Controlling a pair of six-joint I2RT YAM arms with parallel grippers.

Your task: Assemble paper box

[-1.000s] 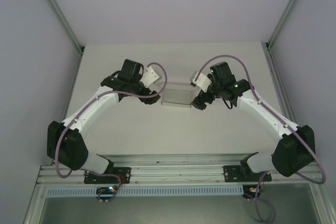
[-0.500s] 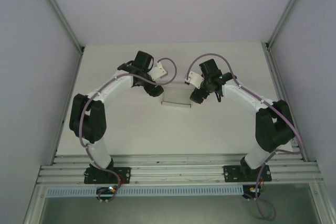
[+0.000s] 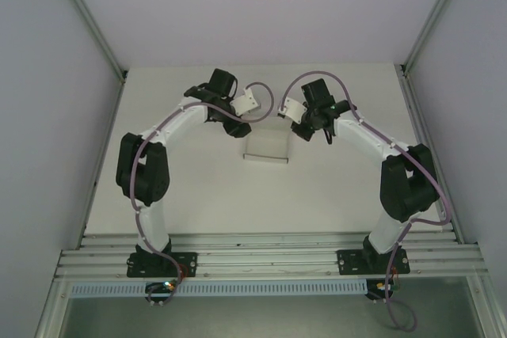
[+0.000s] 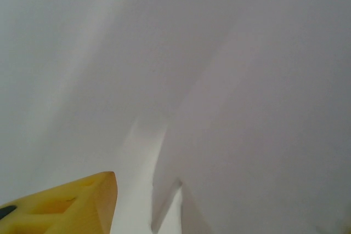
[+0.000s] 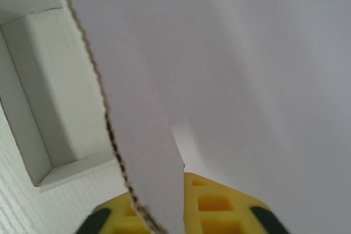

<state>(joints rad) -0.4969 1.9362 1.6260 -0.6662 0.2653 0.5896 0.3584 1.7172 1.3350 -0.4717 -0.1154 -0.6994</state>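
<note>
The paper box [image 3: 265, 148] is a small white cardboard box lying at mid-table between both grippers. My left gripper [image 3: 238, 129] is at its far left corner. In the left wrist view white cardboard [image 4: 247, 108] sits right against the camera; one yellow finger [image 4: 71, 204] stands well off to the left and the other is hidden behind the cardboard. My right gripper [image 3: 302, 132] is at the far right corner. Its yellow fingers [image 5: 230, 206] are shut on a raised flap [image 5: 142, 135], with the box's open inside [image 5: 38, 91] to the left.
The white table [image 3: 198, 195] is walled in by grey panels and slanted aluminium posts [image 3: 87, 17] at both sides. A metal rail [image 3: 269, 263] carrying the arm bases runs along the near edge. Purple cables loop over both wrists.
Both arms have folded their elbows inward and upright. The grippers have moved from the box's sides toward its far corners. The box has stayed about where it was.
</note>
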